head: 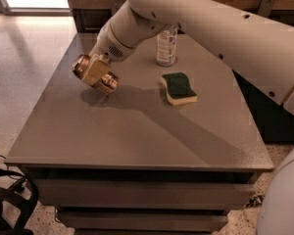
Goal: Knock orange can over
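The orange can (108,82) is orange-bronze with a silver rim. It is tilted almost onto its side, rim toward the left, just above the left part of the grey table (137,131). Its shadow falls on the tabletop below it. My gripper (95,71) reaches in from the upper right and is shut on the orange can around its middle. A tan finger (94,68) covers the can's side.
A clear plastic bottle (166,47) stands at the back of the table, its top hidden behind my arm. A green and yellow sponge (178,88) lies right of the can. Dark gear (10,199) sits on the floor at front left.
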Controlling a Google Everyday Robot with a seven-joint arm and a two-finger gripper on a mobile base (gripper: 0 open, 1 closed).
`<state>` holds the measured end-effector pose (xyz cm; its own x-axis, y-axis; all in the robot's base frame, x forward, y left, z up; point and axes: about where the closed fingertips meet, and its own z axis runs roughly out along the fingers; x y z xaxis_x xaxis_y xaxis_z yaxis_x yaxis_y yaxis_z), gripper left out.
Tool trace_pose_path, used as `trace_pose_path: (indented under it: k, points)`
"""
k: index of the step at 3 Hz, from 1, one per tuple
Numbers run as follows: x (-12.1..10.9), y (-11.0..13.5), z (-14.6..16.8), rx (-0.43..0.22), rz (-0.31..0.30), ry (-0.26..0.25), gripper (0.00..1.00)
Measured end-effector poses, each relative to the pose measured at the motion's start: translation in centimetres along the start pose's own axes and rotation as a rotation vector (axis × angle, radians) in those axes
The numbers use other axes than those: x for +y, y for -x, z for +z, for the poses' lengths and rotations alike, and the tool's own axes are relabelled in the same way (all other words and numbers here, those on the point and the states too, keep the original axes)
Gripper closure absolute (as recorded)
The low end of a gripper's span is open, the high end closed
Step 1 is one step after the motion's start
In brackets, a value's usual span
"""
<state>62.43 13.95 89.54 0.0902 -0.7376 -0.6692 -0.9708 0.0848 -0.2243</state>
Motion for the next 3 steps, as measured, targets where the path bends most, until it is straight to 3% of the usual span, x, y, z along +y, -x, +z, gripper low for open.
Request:
trace_pose_path:
  k: [1, 2, 3]
  points:
    - [1.0, 1.0, 4.2, -0.015, -0.043, 0.019, 1.00]
    - [1.7, 2.4, 7.0, -0.040, -0.084, 0.029, 1.00]
    - [2.2, 2.9, 8.8, -0.025, -0.112, 0.035, 1.00]
